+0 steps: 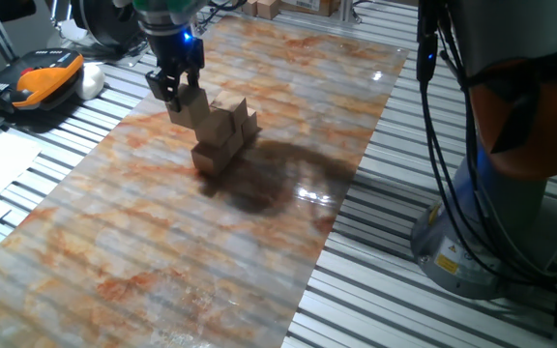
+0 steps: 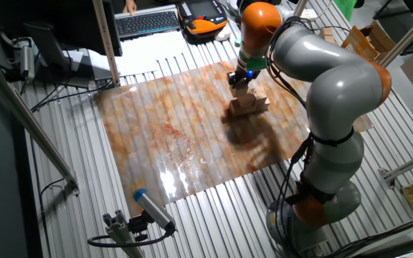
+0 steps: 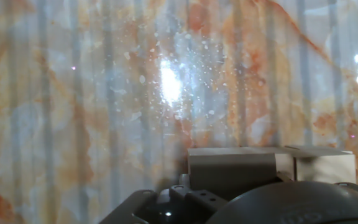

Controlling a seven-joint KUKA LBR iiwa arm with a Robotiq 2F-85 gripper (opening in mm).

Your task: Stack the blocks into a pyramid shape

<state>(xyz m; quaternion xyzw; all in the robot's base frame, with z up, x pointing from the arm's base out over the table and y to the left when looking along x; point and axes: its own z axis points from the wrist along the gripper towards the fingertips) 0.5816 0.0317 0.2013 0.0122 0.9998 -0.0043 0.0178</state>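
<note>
Holding a tan wooden cube [image 1: 190, 108] between its fingers, your gripper [image 1: 174, 89] stands over the near end of the pile [image 1: 224, 135], with the cube touching or just above the blocks beneath it. The jaws look closed on that cube in the one fixed view, dark fingers on either side of its upper part.

By my reading, you are well into the build but not finished. A stepped heap already sits on the marbled orange-and-white mat [image 1: 162, 251], toward its far half: a lower row, cubes above it, and one corner sticking up near the middle. I cannot count the blocks exactly, and I cannot tell whether the held cube is going onto the second tier or is the cap. No loose cubes show elsewhere on the mat, so this may be among the last placements; release and retreat remain.

The other fixed view shows the whole arm [image 2: 328, 93] bending over the table and the pile [image 2: 248, 104] as a small clump under the hand, too small to sort into tiers. The hand view gives you what neither fixed camera does: flat cube tops [image 3: 241, 165] directly ahead of the fingers, two side by side, against the glossy mat. It shows nothing of the pile's height.
</note>
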